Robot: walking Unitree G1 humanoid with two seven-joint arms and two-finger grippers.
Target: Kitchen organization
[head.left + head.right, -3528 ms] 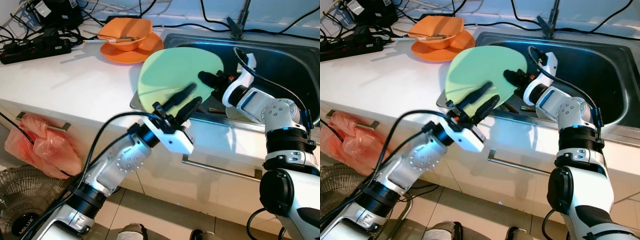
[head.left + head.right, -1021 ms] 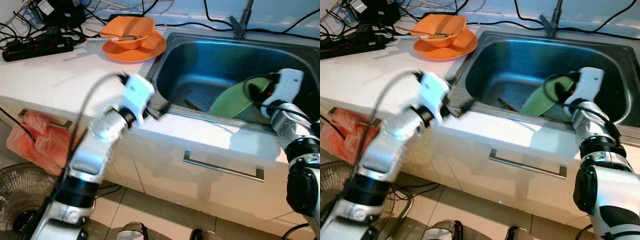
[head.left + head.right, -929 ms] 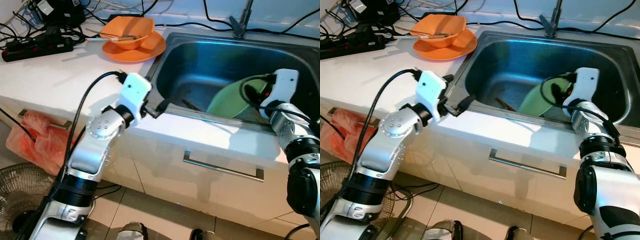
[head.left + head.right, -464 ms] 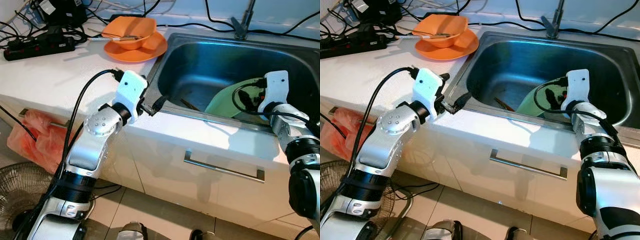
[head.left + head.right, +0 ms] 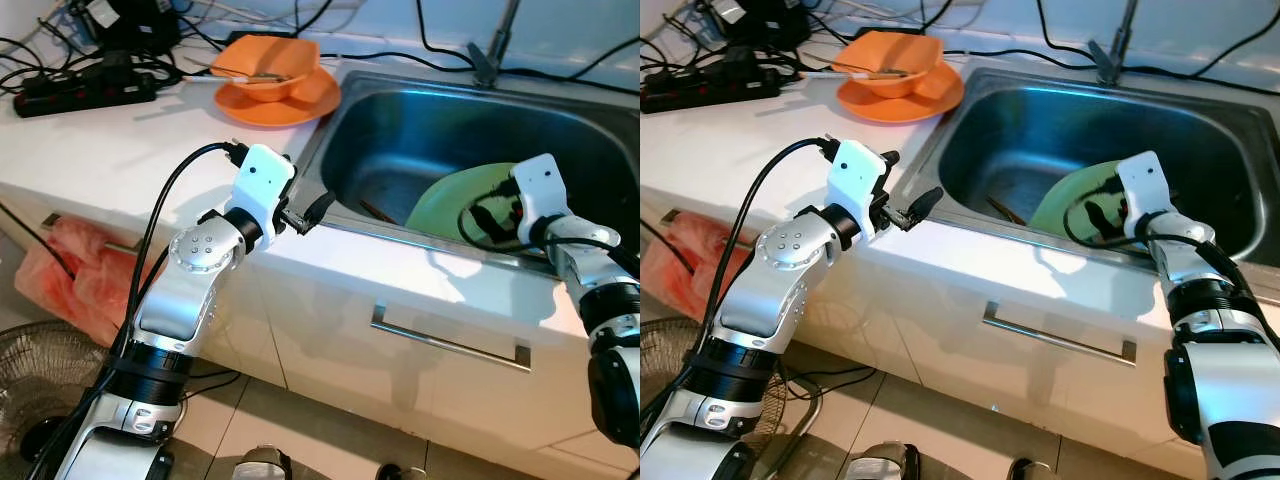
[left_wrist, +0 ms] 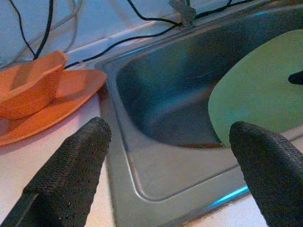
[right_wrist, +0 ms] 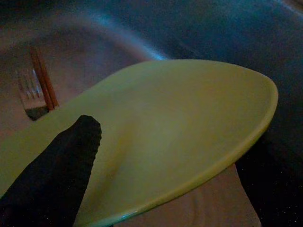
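A: Left gripper (image 5: pixel 308 214)?

B: Over the counter edge (image 5: pixel 330 262) at the sink's near-left corner, fingers spread wide, holding nothing.

A: Right gripper (image 5: pixel 1102 222)?

B: Inside the sink (image 5: pixel 420 120), one finger (image 7: pixel 57 165) over the green plate (image 5: pixel 460 195), the other under its rim; not clamped on it. Plate sits tilted near the front wall. Fork (image 7: pixel 29 92) on the sink floor beyond.

A: Farther back?

B: Orange bowl (image 5: pixel 262 62) on orange plate (image 5: pixel 305 100), on the counter left of the sink.
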